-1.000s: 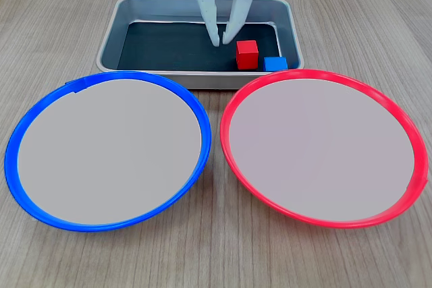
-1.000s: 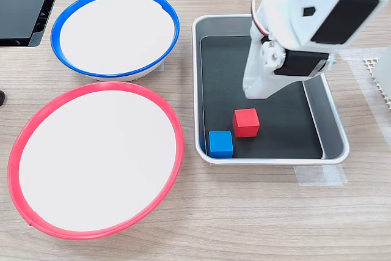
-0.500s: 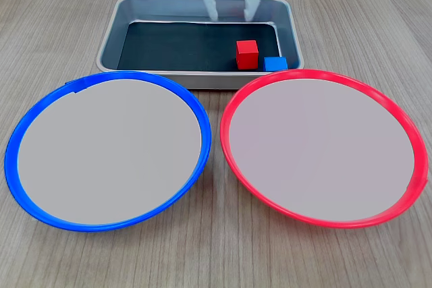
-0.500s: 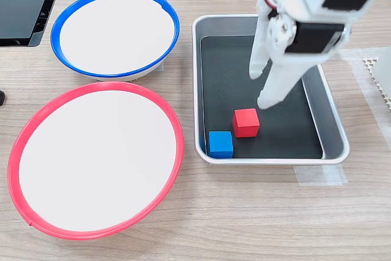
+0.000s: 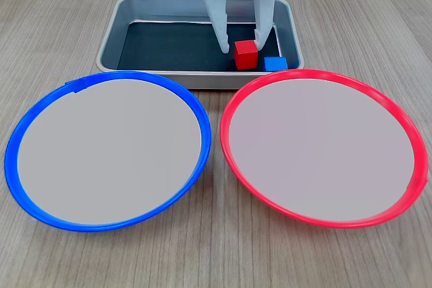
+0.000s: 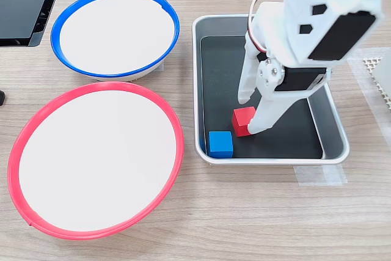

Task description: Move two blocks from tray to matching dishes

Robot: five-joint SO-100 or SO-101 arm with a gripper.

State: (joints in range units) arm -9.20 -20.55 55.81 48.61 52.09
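the gripper (image 5: 241,44) stands spread wide in the tray (image 5: 111,32), one finger either side of the red block (image 5: 246,54), not visibly pinching it. in the second exterior view the arm hides part of that block (image 6: 243,118). the blue block (image 6: 220,143) sits just beside, near the red-rimmed dish (image 5: 405,133); the blue-rimmed dish (image 5: 13,146) lies apart.

matt metal tray (image 5: 111,38), wood-grain table (image 5: 54,25)

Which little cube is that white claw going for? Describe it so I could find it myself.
Look in the grey metal tray behind the two big round plates. Near the first exterior view's right end of its dark floor sit two small cubes; the gripper straddles the red block, open. The blue block beside it is unattended.
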